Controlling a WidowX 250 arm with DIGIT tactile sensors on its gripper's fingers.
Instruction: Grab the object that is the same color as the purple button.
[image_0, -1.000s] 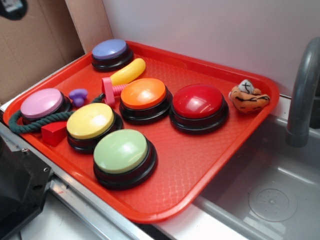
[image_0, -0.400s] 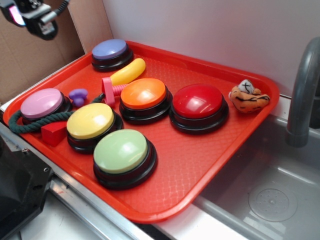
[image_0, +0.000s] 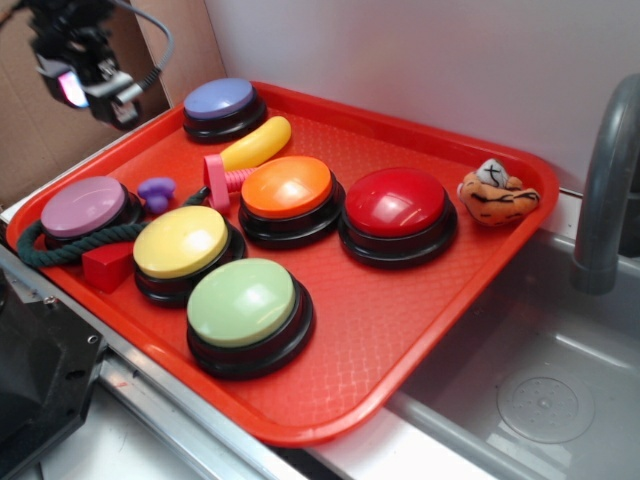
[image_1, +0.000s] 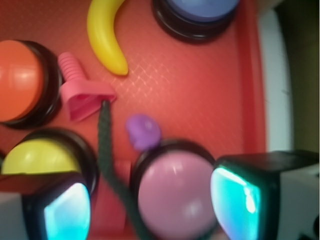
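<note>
The object, a tiny lavender-purple mushroom toy (image_0: 156, 190) (image_1: 143, 131), lies on the red tray (image_0: 400, 300) between the pink-mauve button (image_0: 84, 207) (image_1: 175, 192) and the pink bolt toy (image_0: 222, 181). The purple button (image_0: 220, 100) (image_1: 200, 10) sits at the tray's far left corner. My gripper (image_0: 95, 85) (image_1: 155, 202) hangs high above the tray's left edge, open with nothing between its fingers. In the wrist view the mauve button lies between my fingertips, and the mushroom toy sits just ahead of them.
On the tray are also orange (image_0: 287, 190), red (image_0: 397, 205), yellow (image_0: 182, 243) and green (image_0: 243, 303) buttons, a yellow banana (image_0: 257, 143), a red block (image_0: 108, 266), a dark green rope (image_0: 70, 245) and a tiger plush (image_0: 497, 192). A sink (image_0: 540, 390) and faucet (image_0: 605, 190) lie right.
My gripper has come in from the upper left corner and dropped lower and rightward over the tray's left side. The objects on the tray have not moved.
</note>
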